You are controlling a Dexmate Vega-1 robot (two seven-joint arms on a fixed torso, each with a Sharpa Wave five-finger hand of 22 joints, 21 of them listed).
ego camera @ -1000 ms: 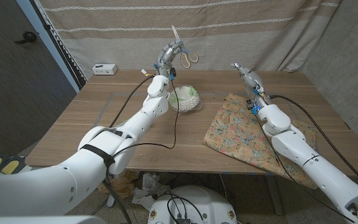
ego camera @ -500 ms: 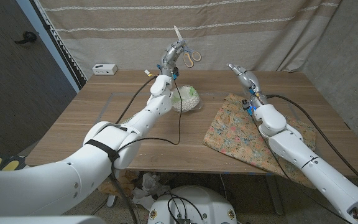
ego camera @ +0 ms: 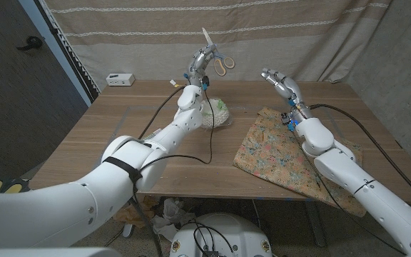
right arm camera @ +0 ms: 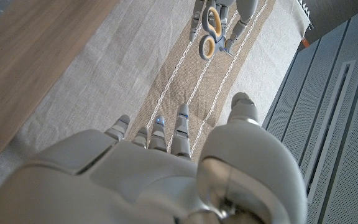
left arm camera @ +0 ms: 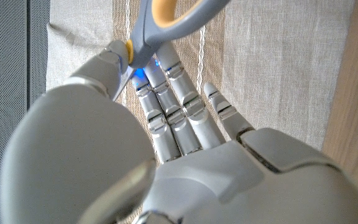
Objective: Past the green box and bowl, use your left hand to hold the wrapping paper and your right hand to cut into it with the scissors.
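Left hand (ego camera: 201,60) holds the scissors (ego camera: 218,63) aloft at the far edge; right hand (ego camera: 275,78), fingers spread, hovers over the wrapping paper (ego camera: 277,150); the right wrist view shows the scissors' yellow handles (right arm camera: 211,30).

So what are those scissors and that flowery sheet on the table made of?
The scissors, held up by the left robot hand, look like pale metal blades with glossy orange plastic handles. The floral sheet drapes and creases softly, so it could be wrapping paper or thin fabric.
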